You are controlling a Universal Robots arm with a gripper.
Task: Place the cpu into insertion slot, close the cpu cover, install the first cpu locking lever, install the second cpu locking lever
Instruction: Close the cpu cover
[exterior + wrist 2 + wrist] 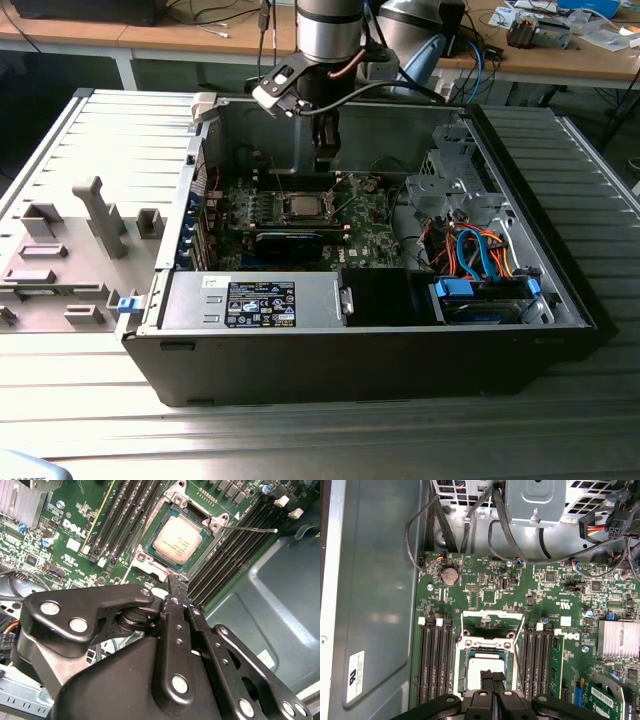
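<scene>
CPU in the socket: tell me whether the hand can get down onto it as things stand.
Probably yes: the hand hangs over the cpu, the cpu cover stands open, and nothing lies between them.

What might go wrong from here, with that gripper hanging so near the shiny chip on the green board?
1. The gripper hangs above the seated chip. An off-centre push down might scratch or shift it.
2. A thin metal lever sticks out sideways near the chip, where the gripper might snag or bend it.
3. Black memory slots sit close on both sides of the chip, so a sideways slip may knock them.
</scene>
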